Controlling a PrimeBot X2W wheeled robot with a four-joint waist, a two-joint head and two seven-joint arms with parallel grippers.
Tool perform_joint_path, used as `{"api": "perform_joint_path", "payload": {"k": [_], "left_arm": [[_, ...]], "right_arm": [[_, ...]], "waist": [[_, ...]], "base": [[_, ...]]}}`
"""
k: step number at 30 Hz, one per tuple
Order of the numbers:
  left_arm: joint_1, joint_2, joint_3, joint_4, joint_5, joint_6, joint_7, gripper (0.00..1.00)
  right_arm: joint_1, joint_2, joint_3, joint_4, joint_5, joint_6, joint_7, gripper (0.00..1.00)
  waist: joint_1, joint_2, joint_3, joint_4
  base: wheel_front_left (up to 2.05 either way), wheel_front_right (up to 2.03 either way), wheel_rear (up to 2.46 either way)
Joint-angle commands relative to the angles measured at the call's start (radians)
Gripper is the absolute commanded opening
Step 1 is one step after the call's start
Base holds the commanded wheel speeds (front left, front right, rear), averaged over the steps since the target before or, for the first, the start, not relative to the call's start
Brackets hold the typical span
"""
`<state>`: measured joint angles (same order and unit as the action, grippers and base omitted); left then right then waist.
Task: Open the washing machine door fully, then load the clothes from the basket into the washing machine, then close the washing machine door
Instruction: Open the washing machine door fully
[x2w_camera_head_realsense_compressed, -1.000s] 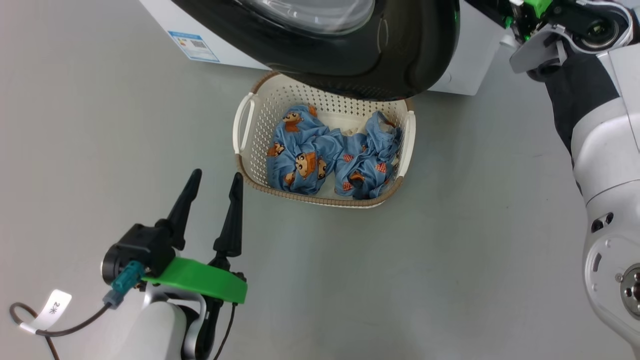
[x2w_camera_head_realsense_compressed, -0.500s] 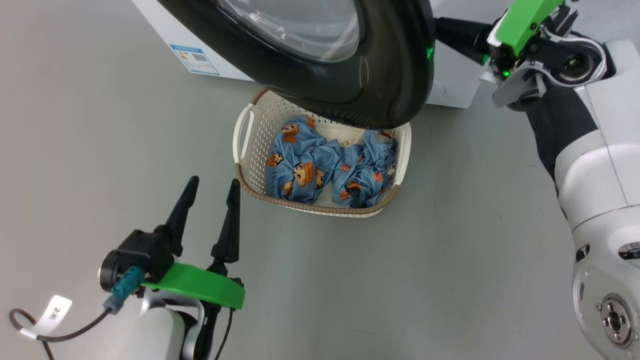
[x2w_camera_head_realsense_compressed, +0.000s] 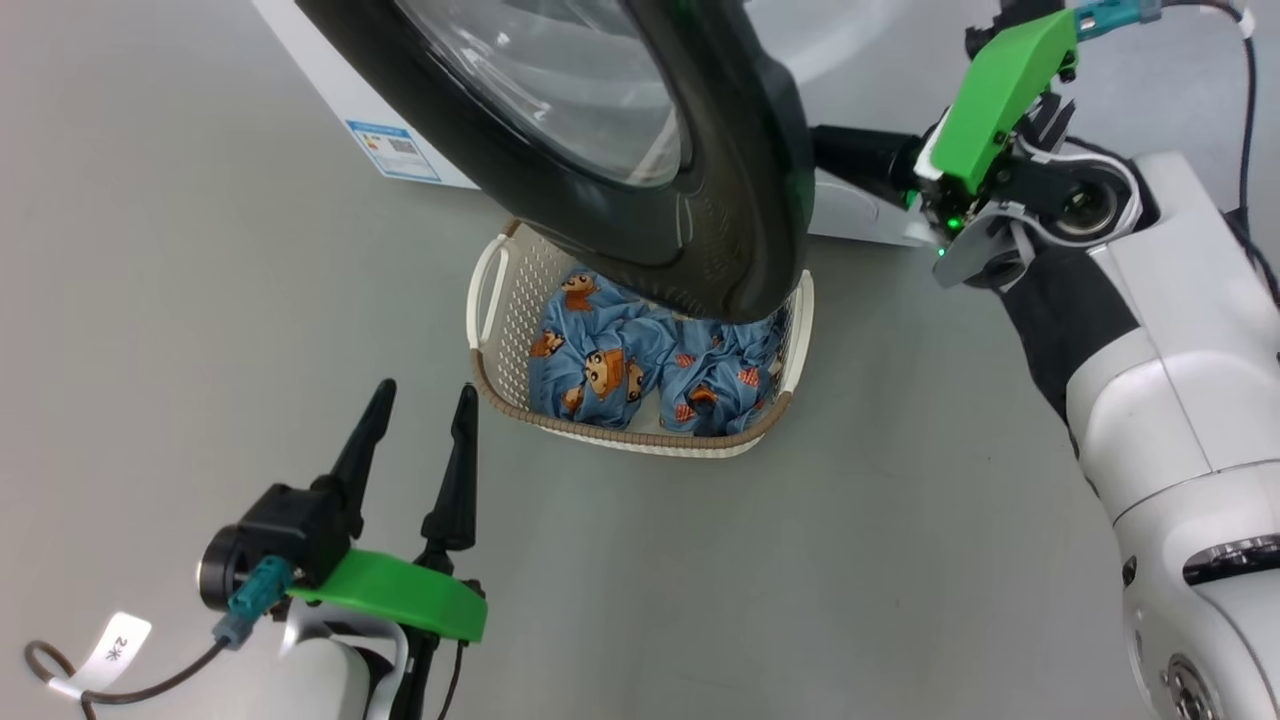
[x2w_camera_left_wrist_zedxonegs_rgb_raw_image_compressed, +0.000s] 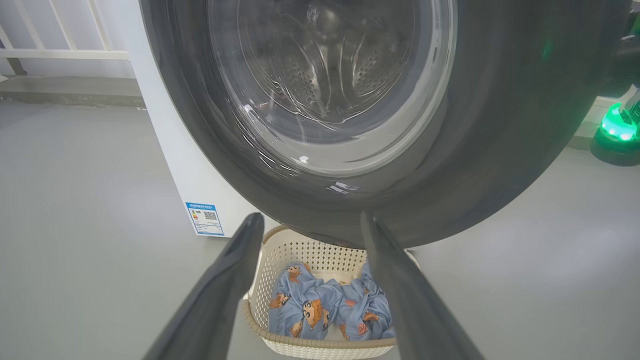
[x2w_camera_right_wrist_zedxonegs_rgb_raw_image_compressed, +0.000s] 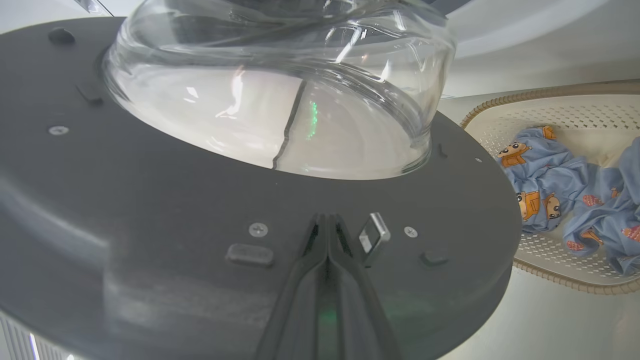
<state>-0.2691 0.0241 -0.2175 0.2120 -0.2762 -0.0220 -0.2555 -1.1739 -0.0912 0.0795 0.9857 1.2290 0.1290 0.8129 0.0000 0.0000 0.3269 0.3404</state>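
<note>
The washing machine door (x2w_camera_head_realsense_compressed: 700, 200), with a black rim and a glass bowl, stands partly swung out over the far side of the basket (x2w_camera_head_realsense_compressed: 620, 440). My right gripper (x2w_camera_right_wrist_zedxonegs_rgb_raw_image_compressed: 327, 217) is shut, with its tips against the door's inner face (x2w_camera_right_wrist_zedxonegs_rgb_raw_image_compressed: 150, 200) beside the metal latch (x2w_camera_right_wrist_zedxonegs_rgb_raw_image_compressed: 375, 237). In the head view, that arm's green mount (x2w_camera_head_realsense_compressed: 1000, 90) sits right of the door. The clothes (x2w_camera_head_realsense_compressed: 620, 360), blue with bear prints, lie in the basket. My left gripper (x2w_camera_head_realsense_compressed: 426, 390) is open and empty, low left of the basket. The white washing machine (x2w_camera_head_realsense_compressed: 330, 90) stands behind.
Bare grey floor (x2w_camera_head_realsense_compressed: 900, 500) surrounds the basket. A blue label (x2w_camera_left_wrist_zedxonegs_rgb_raw_image_compressed: 203, 218) marks the machine's lower front. A white railing (x2w_camera_left_wrist_zedxonegs_rgb_raw_image_compressed: 50, 50) runs along the back wall. A cable with a white tag (x2w_camera_head_realsense_compressed: 115, 640) hangs from my left wrist.
The door has swung further out, turning edge-on over the basket. My right arm has come in behind it, still shut. The camera has shifted slightly. My left gripper stays put.
</note>
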Motion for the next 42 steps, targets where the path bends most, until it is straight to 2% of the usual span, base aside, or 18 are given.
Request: {"api": "perform_joint_path", "payload": {"k": [1,13,25,42], "left_arm": [[0.009,0.026,0.037,-0.019,0.012,0.007,-0.006,1.00],[0.035,0.026,0.037,-0.019,0.022,0.011,-0.006,1.00],[0.045,0.026,0.044,-0.025,0.030,0.011,-0.006,1.00],[0.043,0.026,0.052,-0.026,0.031,0.011,-0.006,1.00]], "right_arm": [[0.012,0.041,0.026,-0.035,0.020,0.002,0.009,0.00],[0.096,0.041,0.185,-0.073,0.155,0.002,-0.003,0.00],[0.159,0.041,0.343,-0.163,0.268,0.002,-0.047,0.00],[0.188,0.041,0.510,-0.224,0.400,0.002,-0.072,0.00]], "waist": [[0.0000,0.0000,-0.007,-0.002],[0.0000,0.0000,-0.043,-0.002],[0.0000,0.0000,-0.053,-0.006],[0.0000,0.0000,-0.055,0.011]], "base": [[0.00,0.00,0.00],[0.00,0.00,0.00],[0.00,0.00,0.00],[0.00,0.00,0.00]]}}
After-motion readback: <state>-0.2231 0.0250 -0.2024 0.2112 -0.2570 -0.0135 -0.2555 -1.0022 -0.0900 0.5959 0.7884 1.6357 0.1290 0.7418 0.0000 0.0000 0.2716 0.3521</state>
